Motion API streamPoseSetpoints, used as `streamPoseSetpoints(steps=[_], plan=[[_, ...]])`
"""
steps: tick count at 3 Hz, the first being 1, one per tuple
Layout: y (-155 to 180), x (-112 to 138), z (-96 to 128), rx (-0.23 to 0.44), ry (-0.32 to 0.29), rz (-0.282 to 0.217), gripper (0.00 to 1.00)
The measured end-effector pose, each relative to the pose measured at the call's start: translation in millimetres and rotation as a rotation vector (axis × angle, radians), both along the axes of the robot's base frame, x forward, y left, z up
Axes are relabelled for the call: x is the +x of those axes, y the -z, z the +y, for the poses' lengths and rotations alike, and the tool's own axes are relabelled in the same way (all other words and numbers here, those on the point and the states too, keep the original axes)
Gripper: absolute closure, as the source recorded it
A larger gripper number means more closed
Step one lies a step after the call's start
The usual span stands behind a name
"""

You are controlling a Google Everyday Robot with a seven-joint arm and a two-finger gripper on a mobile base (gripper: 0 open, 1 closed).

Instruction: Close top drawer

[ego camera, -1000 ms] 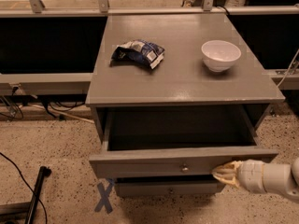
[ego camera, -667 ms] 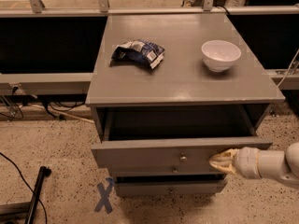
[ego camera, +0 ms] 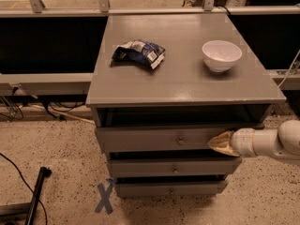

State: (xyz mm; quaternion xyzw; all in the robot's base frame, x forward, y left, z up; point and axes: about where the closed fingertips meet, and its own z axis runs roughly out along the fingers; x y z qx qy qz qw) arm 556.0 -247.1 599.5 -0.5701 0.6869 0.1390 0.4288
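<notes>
The top drawer [ego camera: 159,138] is a wide grey drawer with a small round knob [ego camera: 180,139] at its centre. It stands only slightly out from the grey cabinet [ego camera: 183,86], with a thin dark gap above its front. My gripper [ego camera: 220,143] comes in from the right on a white arm [ego camera: 269,142]. Its tan fingertips press against the right part of the drawer front, to the right of the knob.
A crumpled blue chip bag [ego camera: 139,53] and a white bowl [ego camera: 221,55] sit on the cabinet top. Two lower drawers [ego camera: 173,170] are below. A blue tape X [ego camera: 105,197] marks the speckled floor, and a black pole [ego camera: 35,196] lies at left.
The top drawer has slid back into the cabinet, from well open to nearly flush. My gripper moved left and inward with the drawer front.
</notes>
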Motion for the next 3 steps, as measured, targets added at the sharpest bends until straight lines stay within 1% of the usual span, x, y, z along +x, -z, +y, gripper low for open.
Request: streamPoseSetpoints(steps=[1,2,3], plan=[[3.4,6.4,-5.3,0.001,-0.002,0.006,1.00],[3.4,6.4,-5.3,0.001,-0.002,0.006,1.00],[-5.0,-40.0,-10.6,0.019,-0.025,-0.006,1.00]])
